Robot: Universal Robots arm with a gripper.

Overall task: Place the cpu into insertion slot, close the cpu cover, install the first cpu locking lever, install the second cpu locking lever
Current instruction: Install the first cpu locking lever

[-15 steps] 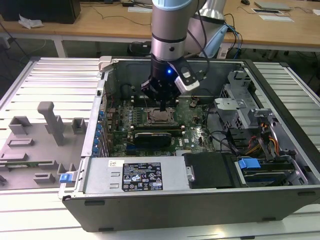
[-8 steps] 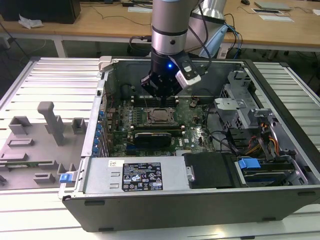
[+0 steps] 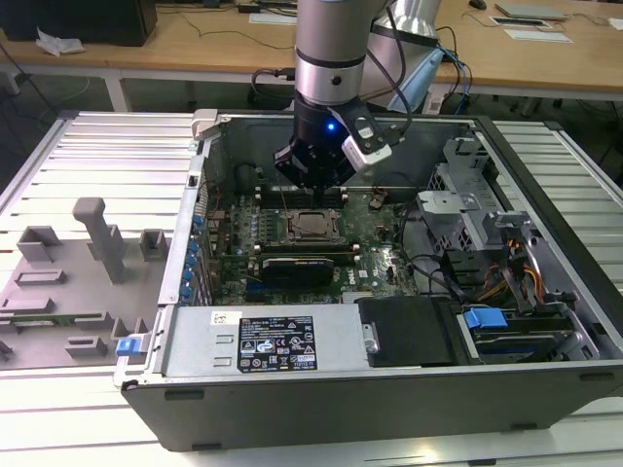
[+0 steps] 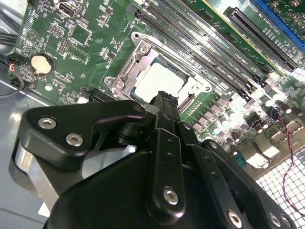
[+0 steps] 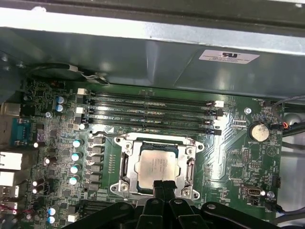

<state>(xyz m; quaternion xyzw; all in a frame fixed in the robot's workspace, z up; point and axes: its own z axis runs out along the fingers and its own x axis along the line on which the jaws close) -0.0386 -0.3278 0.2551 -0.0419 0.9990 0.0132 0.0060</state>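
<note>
- The gripper (image 3: 310,183) hangs from the arm inside the open computer case (image 3: 292,409), over the middle of the motherboard (image 5: 228,162).
- In both wrist views its fingers (image 5: 157,187) are pressed together with nothing between them.
- The fingertips (image 4: 164,98) sit over one edge of the cpu (image 5: 155,164); contact cannot be confirmed.
- The cpu lies flat in the insertion slot (image 5: 157,144), dull metal top upward.
- The cpu cover (image 5: 125,162) lies flat around the chip, its window framing the metal top.
- A thin metal rod (image 5: 152,138) runs along the cover's far edge.
- In the exterior view, the memory slots (image 5: 147,109) lie on the far side of the slot and a long black card (image 3: 297,268) lies on its near side.
</note>
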